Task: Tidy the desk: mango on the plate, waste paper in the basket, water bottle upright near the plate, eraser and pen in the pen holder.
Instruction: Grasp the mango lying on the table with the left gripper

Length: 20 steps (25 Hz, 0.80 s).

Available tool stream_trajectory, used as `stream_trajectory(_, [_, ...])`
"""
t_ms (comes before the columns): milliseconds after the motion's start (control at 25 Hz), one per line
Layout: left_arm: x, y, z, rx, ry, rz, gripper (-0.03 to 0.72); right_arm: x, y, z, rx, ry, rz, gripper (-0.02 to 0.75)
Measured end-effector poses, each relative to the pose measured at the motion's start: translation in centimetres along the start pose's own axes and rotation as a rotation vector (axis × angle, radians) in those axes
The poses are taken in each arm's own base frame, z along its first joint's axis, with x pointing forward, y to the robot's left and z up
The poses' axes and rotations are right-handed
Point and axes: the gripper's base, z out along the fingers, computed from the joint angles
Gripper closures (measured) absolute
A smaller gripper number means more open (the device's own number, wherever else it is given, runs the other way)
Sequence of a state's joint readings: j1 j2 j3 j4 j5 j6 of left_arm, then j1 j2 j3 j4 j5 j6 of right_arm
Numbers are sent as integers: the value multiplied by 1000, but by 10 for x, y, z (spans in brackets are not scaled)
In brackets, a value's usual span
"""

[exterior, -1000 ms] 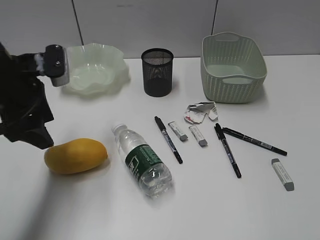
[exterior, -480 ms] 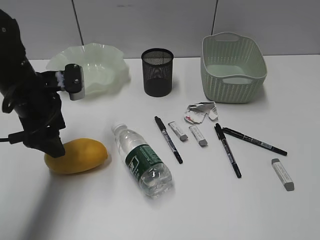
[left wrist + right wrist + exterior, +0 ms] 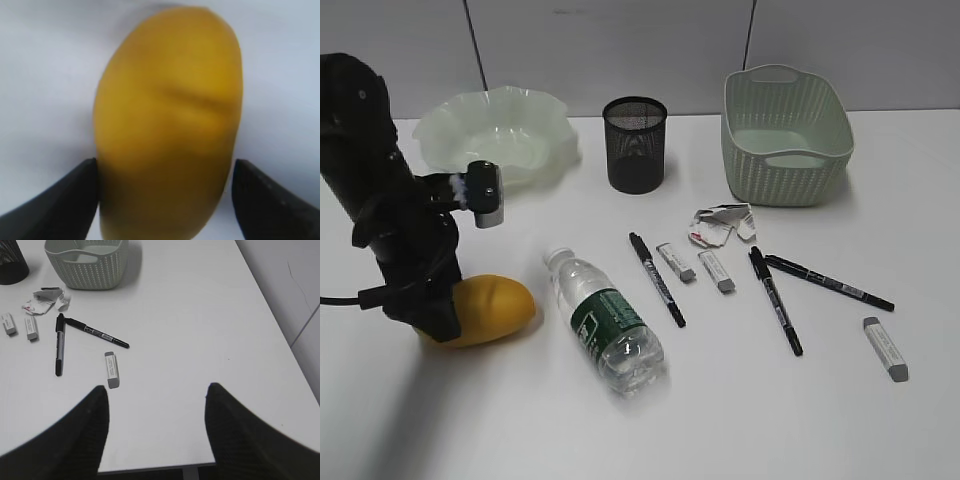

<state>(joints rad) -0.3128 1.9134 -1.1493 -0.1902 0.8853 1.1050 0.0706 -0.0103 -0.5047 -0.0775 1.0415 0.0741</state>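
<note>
The yellow-orange mango lies on the white desk at the front left. My left gripper is down over the mango's left end. In the left wrist view the mango fills the frame and the left gripper is open, one jaw on each side, the right jaw a little apart from it. My right gripper is open and empty above the desk's right front edge. The wavy plate stands at the back left. The water bottle lies on its side right of the mango.
The black pen holder stands at the back centre, the basket at the back right. In front of them lie the waste paper, three erasers and three pens. The right wrist view shows the nearest eraser.
My left arm has swung right and down from beside the plate. Its gripper now straddles the mango's left end. Nothing else has moved.
</note>
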Motion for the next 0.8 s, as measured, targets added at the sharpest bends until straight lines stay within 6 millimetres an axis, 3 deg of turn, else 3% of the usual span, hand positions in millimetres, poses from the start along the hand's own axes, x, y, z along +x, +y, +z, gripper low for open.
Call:
stream_trajectory(200, [-2, 2, 12, 9, 9, 5, 67, 0, 0, 0, 0, 0, 0, 249])
stream_trajectory(560, [-3, 0, 12, 14, 11, 9, 117, 0, 0, 0, 0, 1, 0, 249])
stream_trajectory(800, [-1, -5, -15, -36, 12, 47, 117, 0, 0, 0, 0, 0, 0, 249])
